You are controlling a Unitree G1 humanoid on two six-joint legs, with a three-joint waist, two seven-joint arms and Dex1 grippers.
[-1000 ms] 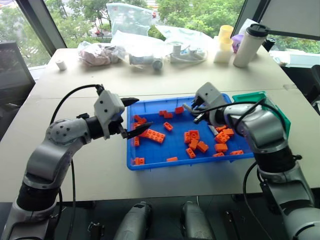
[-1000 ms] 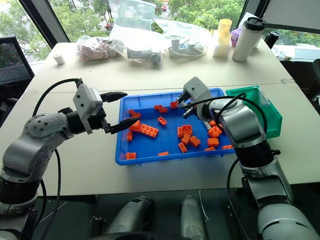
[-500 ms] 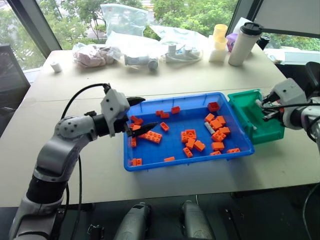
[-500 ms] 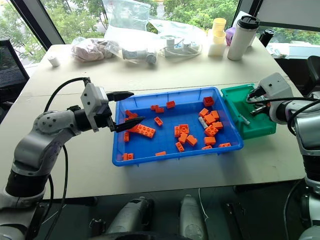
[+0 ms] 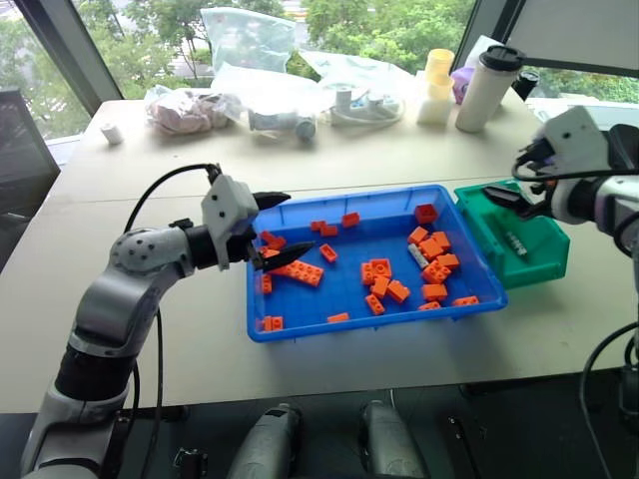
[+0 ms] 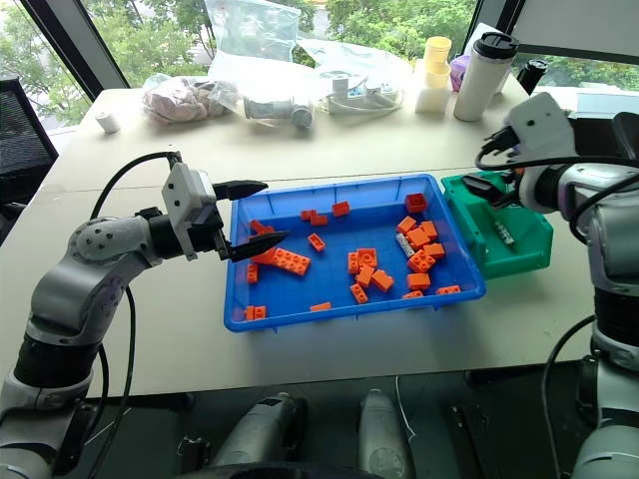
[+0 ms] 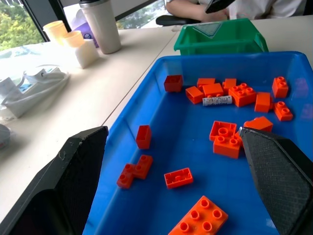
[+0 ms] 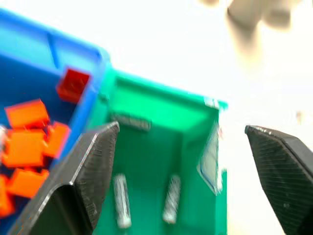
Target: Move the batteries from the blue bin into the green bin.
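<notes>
Batteries (image 8: 121,200) lie in the green bin (image 5: 539,249); one (image 5: 417,256) remains in the blue bin (image 5: 300,324) beside it. Right gripper (image 5: 514,190), released above the green bin, should return for it; left gripper (image 5: 275,232) hangs released.

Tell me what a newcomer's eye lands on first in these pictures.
First the blue bin mid-table, strewn with orange bricks, one battery among them. Next the green bin against its right end, with three batteries inside and the right gripper open above it. The left gripper hovers open over the blue bin's left end.
</notes>
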